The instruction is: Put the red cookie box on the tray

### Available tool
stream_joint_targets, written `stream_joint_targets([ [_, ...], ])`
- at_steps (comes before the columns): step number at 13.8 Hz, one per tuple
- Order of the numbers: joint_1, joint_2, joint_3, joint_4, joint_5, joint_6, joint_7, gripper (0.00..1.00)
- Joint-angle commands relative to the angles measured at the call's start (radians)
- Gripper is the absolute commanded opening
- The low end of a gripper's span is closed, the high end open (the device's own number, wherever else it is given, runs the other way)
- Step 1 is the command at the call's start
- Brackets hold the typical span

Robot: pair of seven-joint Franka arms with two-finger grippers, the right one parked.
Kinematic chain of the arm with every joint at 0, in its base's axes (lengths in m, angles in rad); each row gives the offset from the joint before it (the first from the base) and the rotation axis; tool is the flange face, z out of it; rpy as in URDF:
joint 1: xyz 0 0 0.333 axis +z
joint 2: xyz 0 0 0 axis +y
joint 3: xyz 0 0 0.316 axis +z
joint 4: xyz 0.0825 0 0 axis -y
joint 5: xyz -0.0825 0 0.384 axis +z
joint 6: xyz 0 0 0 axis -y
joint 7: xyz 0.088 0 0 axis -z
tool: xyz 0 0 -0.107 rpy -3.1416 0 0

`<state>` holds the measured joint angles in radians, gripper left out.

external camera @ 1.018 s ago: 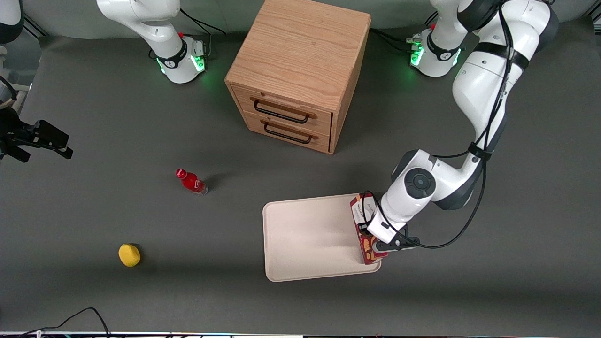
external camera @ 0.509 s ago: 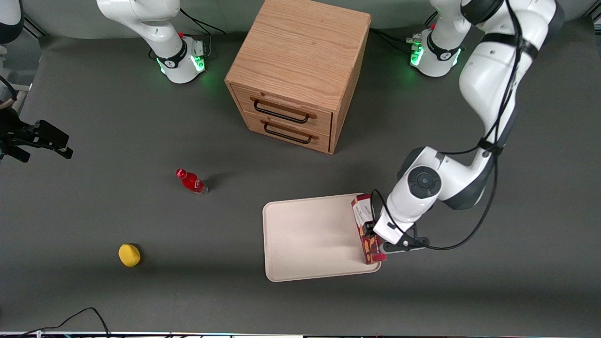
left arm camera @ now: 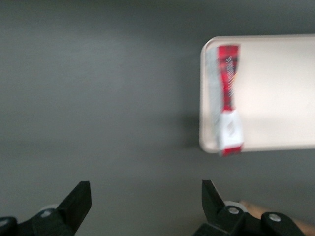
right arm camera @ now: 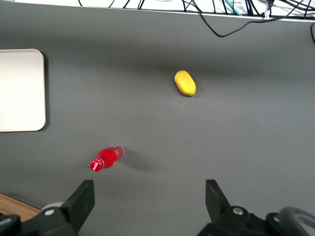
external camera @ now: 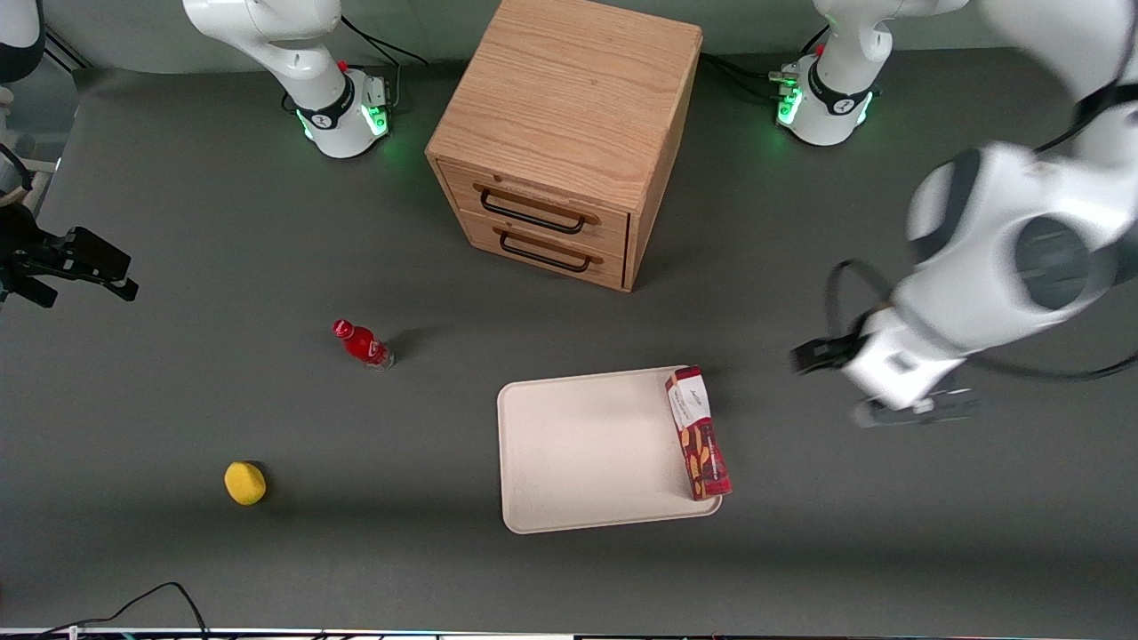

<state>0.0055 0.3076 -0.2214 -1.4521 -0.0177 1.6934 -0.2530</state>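
Note:
The red cookie box [external camera: 699, 433] lies on its narrow side on the cream-white tray [external camera: 578, 453], along the tray's edge toward the working arm, white label end farther from the front camera. The left wrist view shows the box [left arm camera: 227, 100] on the tray [left arm camera: 275, 93] too. My left gripper [external camera: 889, 382] is open and empty, raised above the bare table, well off the tray toward the working arm's end; its fingertips [left arm camera: 78, 199] stand wide apart with nothing between them.
A wooden two-drawer cabinet [external camera: 562, 142] stands farther from the front camera than the tray. A small red bottle [external camera: 362, 344] and a yellow lemon-like object [external camera: 244, 483] lie toward the parked arm's end; both show in the right wrist view, bottle [right arm camera: 106, 157], yellow object [right arm camera: 185, 82].
My gripper has let go of the red cookie box and drawn up and away from the tray toward the working arm's end. The box stays lying on the tray edge.

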Motion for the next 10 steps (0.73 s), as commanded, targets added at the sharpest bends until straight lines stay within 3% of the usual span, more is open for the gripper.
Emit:
stream_joint_targets([
  [1, -0.005, -0.175, 0.141, -0.146, -0.065, -0.076, 0.199, 1.0],
  [5, -0.007, -0.442, 0.278, -0.424, -0.048, -0.078, 0.365, 1.0],
  [8, -0.009, -0.426, 0.274, -0.364, 0.048, -0.165, 0.368, 1.0],
  [10, -0.01, -0.395, 0.272, -0.305, 0.05, -0.199, 0.365, 1.0],
])
